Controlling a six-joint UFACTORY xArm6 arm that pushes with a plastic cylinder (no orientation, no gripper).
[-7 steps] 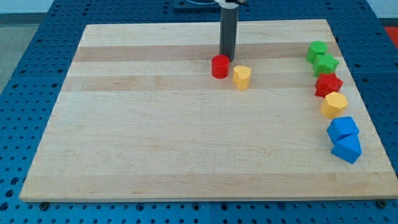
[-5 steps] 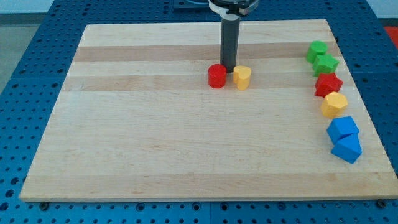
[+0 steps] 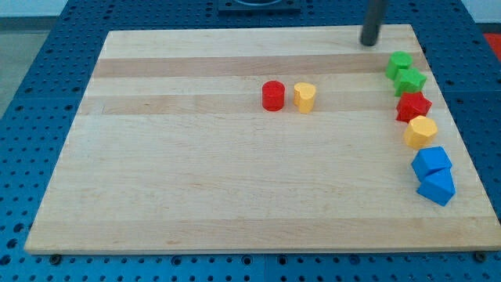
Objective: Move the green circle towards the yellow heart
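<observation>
The yellow heart (image 3: 304, 96) lies near the board's upper middle, with a red cylinder (image 3: 273, 95) just to its left. Two green blocks sit at the view's upper right: the upper one (image 3: 400, 63) looks like the green circle, and the lower one (image 3: 410, 80) looks star-like; their shapes are hard to tell apart. My tip (image 3: 369, 44) is near the board's top edge, up and to the left of the upper green block, and touches no block.
Below the green blocks, a column runs down the right edge: a red star (image 3: 413, 106), a yellow hexagon (image 3: 421, 131) and two blue blocks (image 3: 431, 162) (image 3: 437, 186). The wooden board (image 3: 196, 180) lies on a blue perforated table.
My tip nudged the red cylinder slightly down and left, then moved from beside it and the heart to the upper right. No other block has shifted.
</observation>
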